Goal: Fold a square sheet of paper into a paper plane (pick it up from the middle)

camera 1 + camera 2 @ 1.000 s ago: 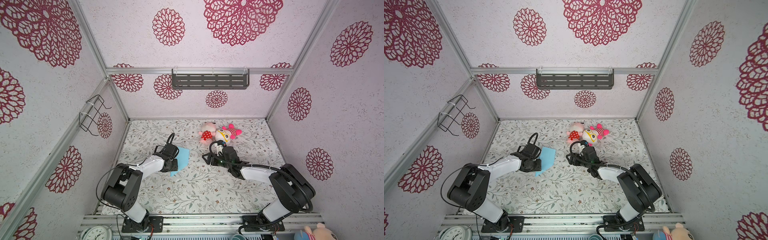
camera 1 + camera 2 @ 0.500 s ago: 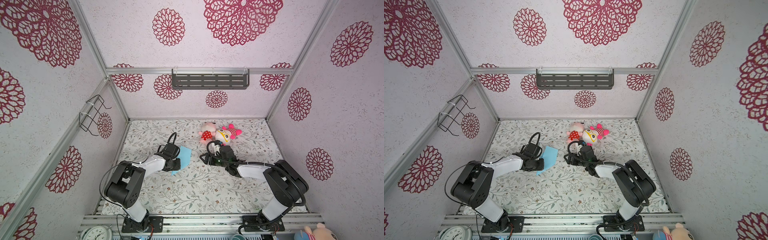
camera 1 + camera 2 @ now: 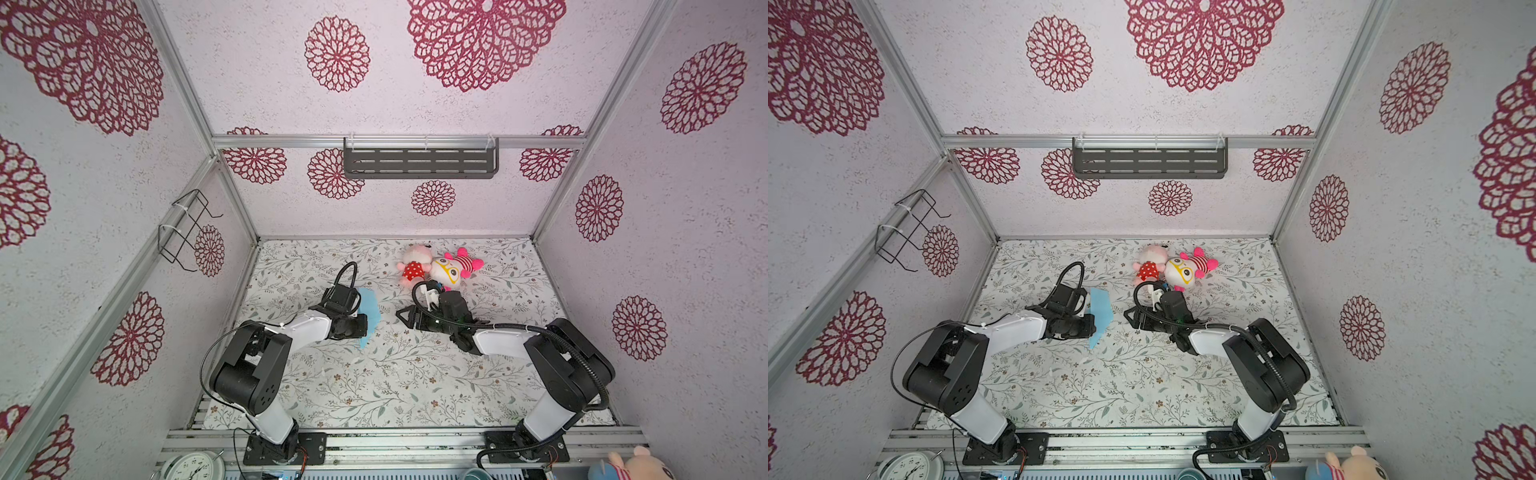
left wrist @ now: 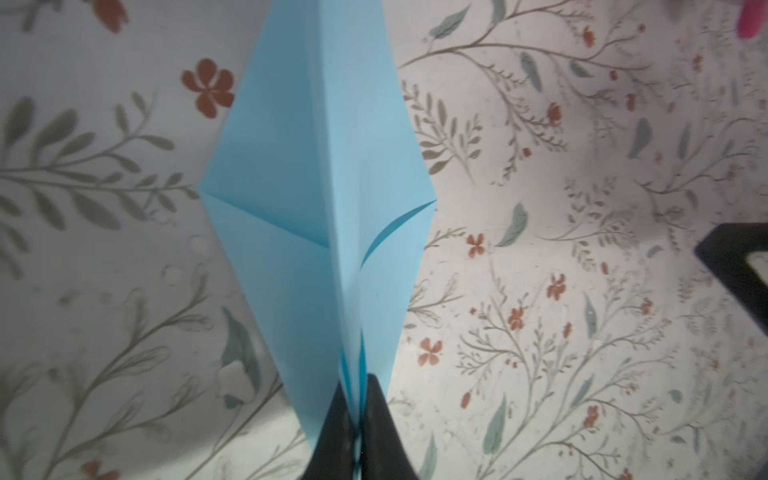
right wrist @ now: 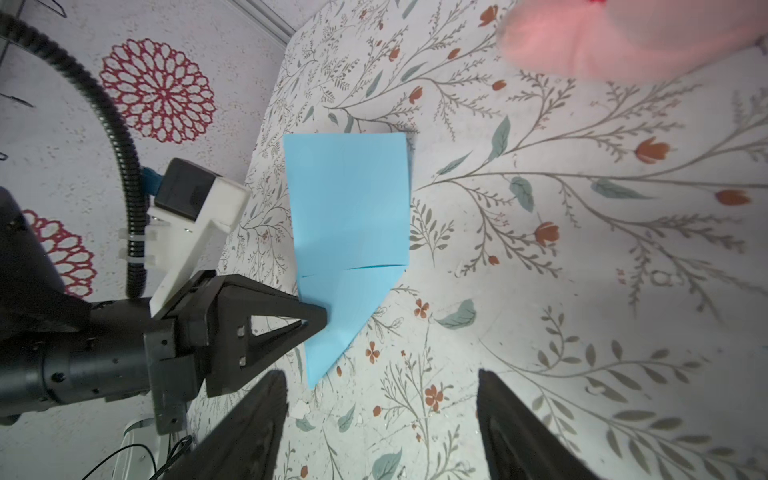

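Paper [image 4: 316, 208] sits left of centre on the worktop [image 3: 374, 395], midway between near and far, and it is no longer a flat square. The left wrist view shows a raised centre crease with two corner flaps folded in to it, tapering to a point. My left gripper [image 4: 353, 399] has its fingers [image 4: 380, 415] pinched tight on that crease close to the pointed end, so the crease stands up as a ridge with both halves still spread and sloping down to either side. In both top views it shows as a narrow blue sliver [image 3: 370, 311] just right of the left gripper. I cannot tell whether its lower point touches the worktop or hangs just clear. My right gripper [image 5: 380, 376] waits to the right of the paper, fingers wide and holding nothing, aimed at it but clearly apart. The plush toys [image 3: 436, 270] lie farther back, close to the right arm yet off the line between the grippers. I judge we are mid-fold: nose done, centre fold still open, wings not yet made. Next I would bring the right fingers across to take one free half near its long edge and bend it down away from the crease, while the left keeps a firm pinch. The paper is thin, so a slow, square approach matters, or the crease will skew.
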`<move>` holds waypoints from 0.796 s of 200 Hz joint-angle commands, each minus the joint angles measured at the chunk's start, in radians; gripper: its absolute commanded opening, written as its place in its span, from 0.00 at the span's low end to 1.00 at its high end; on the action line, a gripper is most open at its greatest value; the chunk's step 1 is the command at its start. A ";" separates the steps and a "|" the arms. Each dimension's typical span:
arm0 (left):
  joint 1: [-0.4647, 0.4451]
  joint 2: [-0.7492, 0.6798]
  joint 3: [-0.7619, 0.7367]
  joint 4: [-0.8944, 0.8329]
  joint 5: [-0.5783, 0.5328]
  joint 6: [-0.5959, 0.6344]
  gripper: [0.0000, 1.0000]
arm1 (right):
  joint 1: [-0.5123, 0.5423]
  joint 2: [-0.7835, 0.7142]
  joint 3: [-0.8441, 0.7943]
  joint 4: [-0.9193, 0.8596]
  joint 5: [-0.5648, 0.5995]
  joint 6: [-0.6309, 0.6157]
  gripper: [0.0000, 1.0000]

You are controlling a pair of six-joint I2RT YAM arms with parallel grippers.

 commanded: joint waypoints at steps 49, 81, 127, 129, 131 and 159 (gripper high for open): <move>-0.022 0.063 -0.072 0.290 0.243 -0.116 0.09 | 0.005 0.070 0.005 0.131 -0.145 0.045 0.41; -0.051 0.101 -0.057 0.304 0.239 -0.126 0.10 | 0.009 0.134 0.026 0.168 -0.178 0.075 0.29; -0.052 0.123 -0.053 0.296 0.217 -0.122 0.12 | 0.016 0.234 0.099 0.136 -0.202 0.067 0.17; -0.052 0.124 -0.053 0.296 0.216 -0.121 0.12 | 0.016 0.238 0.103 0.134 -0.203 0.066 0.17; -0.053 0.124 -0.053 0.294 0.214 -0.121 0.12 | 0.016 0.242 0.104 0.131 -0.203 0.065 0.16; -0.053 0.117 -0.052 0.278 0.197 -0.120 0.15 | 0.017 0.279 0.128 0.097 -0.190 0.060 0.15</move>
